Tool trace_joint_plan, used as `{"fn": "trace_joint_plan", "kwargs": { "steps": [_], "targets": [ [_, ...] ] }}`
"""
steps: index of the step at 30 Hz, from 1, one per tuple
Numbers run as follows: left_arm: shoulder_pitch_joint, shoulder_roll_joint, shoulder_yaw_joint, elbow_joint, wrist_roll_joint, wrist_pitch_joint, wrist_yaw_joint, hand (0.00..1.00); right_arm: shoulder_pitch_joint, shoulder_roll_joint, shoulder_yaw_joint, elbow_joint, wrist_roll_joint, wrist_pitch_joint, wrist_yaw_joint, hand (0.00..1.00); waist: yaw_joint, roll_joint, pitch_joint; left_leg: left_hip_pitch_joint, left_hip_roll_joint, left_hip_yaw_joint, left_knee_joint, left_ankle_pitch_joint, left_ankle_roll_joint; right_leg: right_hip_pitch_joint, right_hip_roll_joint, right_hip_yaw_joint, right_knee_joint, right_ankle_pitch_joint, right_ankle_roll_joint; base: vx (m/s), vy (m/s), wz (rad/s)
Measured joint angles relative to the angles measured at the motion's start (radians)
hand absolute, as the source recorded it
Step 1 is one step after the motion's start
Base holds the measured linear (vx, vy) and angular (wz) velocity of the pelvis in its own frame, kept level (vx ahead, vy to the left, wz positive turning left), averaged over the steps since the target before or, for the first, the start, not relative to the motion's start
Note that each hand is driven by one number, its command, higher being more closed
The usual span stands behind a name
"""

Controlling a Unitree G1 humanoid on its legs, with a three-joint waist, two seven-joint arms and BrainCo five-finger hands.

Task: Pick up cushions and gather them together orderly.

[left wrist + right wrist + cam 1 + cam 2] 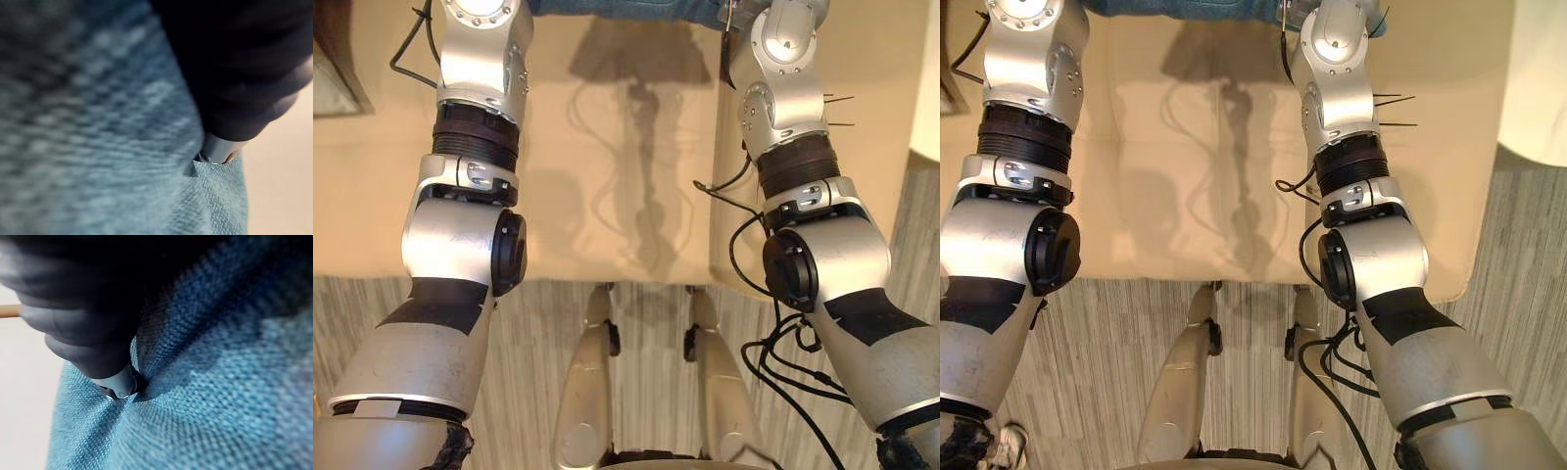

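Reaching forward together, both arms stretch out over the beige sofa seat (607, 147) toward a blue cushion (636, 8), whose near edge lies at the far end of the seat, between the two wrists.

By my reading the task is at a set-down step: one cushion is being let go from both sides. How many cushions are already gathered cannot be judged from here, and I cannot tell whether this one rests on the sofa or is off it.

The left hand (220, 147) lies hard against the woven blue cloth, with a silver part pushing into a fold just ahead of its dark cover. The right hand (120, 382) does the same on the opposite side, where one silver finger (122, 384) dents the cloth so that creases run out from it.

The rest of each hand's fingers are hidden against the cushion, so I cannot tell whether either hand is curled round it or merely pressing flat. Both forearms run nearly parallel, with the cushion directly in front of and between the palms.
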Motion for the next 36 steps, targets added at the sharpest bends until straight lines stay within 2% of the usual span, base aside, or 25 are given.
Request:
{"fn": "trace_joint_plan", "kwargs": {
  "steps": [1, 5, 10, 12, 17, 22, 25, 28, 30, 32, 34, 36],
  "targets": [
    [0.003, -0.004, 0.025, 0.028, -0.006, 0.002, -0.012, 0.00, 0.004, -0.006, 0.017, 0.016, 0.039, 0.002, 0.035, 0.00, 0.000, 0.000, 0.018, -0.017, 0.002, -0.007, 0.000, 0.002, -0.003, -0.013, 0.001, -0.012, 0.000, 0.000, 0.000, 0.04, 0.127, 0.14],
    [0.051, -0.026, 0.092, 0.063, -0.042, 0.018, -0.073, 0.00, 0.026, -0.023, 0.090, 0.041, 0.136, 0.012, 0.096, 0.00, -0.002, 0.000, 0.042, -0.077, 0.005, -0.014, 0.000, 0.008, -0.003, -0.064, -0.001, -0.028, 0.001, 0.002, -0.002, 0.03, 0.104, 0.07],
    [0.194, -0.027, 0.107, 0.060, -0.063, 0.012, -0.139, 0.00, 0.112, -0.020, 0.197, -0.011, 0.167, -0.001, 0.125, 0.00, -0.005, 0.001, 0.043, -0.078, 0.006, 0.022, 0.000, 0.007, -0.004, -0.072, -0.002, -0.029, 0.001, 0.001, -0.002, 0.02, 0.099, -0.04],
    [0.235, -0.027, 0.109, 0.058, -0.068, -0.008, -0.162, 0.00, 0.135, -0.021, 0.219, -0.014, 0.167, -0.005, 0.131, 0.00, -0.006, 0.000, 0.042, -0.072, 0.010, 0.041, 0.000, 0.007, -0.004, -0.074, 0.000, -0.020, 0.008, 0.000, -0.002, -0.01, 0.110, -0.14],
    [0.284, -0.004, 0.086, 0.057, -0.077, -0.013, -0.181, 0.00, 0.209, -0.019, 0.232, -0.091, 0.168, -0.006, 0.151, 0.00, -0.008, 0.000, 0.042, -0.052, 0.014, 0.073, 0.000, 0.005, -0.006, -0.080, 0.002, -0.002, 0.037, -0.005, -0.003, -0.03, 0.073, -0.13],
    [0.390, 0.073, 0.093, -0.063, -0.078, -0.011, -0.199, 0.00, 0.325, -0.050, 0.209, -0.268, 0.177, -0.009, 0.164, 0.00, -0.010, 0.000, 0.042, -0.037, 0.019, 0.095, 0.000, 0.002, -0.009, -0.076, 0.004, 0.001, 0.047, -0.005, -0.006, -0.06, 0.046, -0.05],
    [0.483, 0.124, 0.096, -0.207, -0.090, -0.015, -0.197, 0.00, 0.426, -0.090, 0.167, -0.440, 0.178, -0.011, 0.167, 0.00, -0.006, 0.000, 0.042, 0.002, 0.020, 0.096, 0.000, 0.006, -0.005, -0.037, 0.004, -0.001, 0.047, -0.006, -0.006, -0.05, 0.028, 0.02],
    [0.646, 0.161, 0.112, -0.445, -0.124, -0.064, -0.197, 0.00, 0.598, -0.141, 0.122, -0.675, 0.175, -0.046, 0.169, 0.00, -0.004, 0.000, 0.042, 0.057, 0.020, 0.098, 0.000, 0.002, -0.008, 0.023, 0.003, -0.009, 0.047, -0.018, -0.007, -0.05, 0.009, 0.07],
    [0.790, 0.147, 0.137, -0.586, -0.137, -0.094, -0.198, 0.00, 0.744, -0.152, 0.088, -0.800, 0.170, -0.058, 0.174, 0.00, -0.004, 0.000, 0.042, 0.108, 0.020, 0.097, 0.000, -0.001, -0.009, 0.072, 0.003, -0.014, 0.061, -0.037, -0.007, -0.05, -0.004, 0.10],
    [0.983, 0.083, 0.135, -0.708, -0.146, -0.120, -0.219, 0.00, 0.949, -0.150, 0.053, -0.893, 0.131, -0.063, 0.195, 0.00, -0.005, 0.001, 0.023, 0.176, 0.021, 0.094, 0.001, -0.027, 0.001, 0.127, 0.003, -0.028, 0.105, -0.087, -0.006, -0.04, 0.002, 0.14],
    [1.188, -0.011, 0.105, -0.750, -0.146, -0.123, -0.257, 0.00, 1.161, -0.148, 0.047, -0.939, 0.079, -0.063, 0.216, 0.00, -0.005, -0.002, -0.066, 0.200, 0.019, 0.092, 0.001, -0.050, 0.005, 0.133, -0.002, -0.036, 0.149, -0.138, -0.002, 0.03, 0.022, 0.15],
    [1.400, -0.093, 0.050, -0.751, -0.138, -0.112, -0.321, 0.00, 1.370, -0.119, 0.029, -0.957, -0.035, -0.062, 0.253, 0.00, -0.002, -0.008, -0.099, 0.269, 0.016, 0.094, 0.035, -0.093, 0.010, 0.204, -0.010, -0.040, 0.174, -0.175, 0.000, 0.08, 0.015, 0.10]
  ]
}}
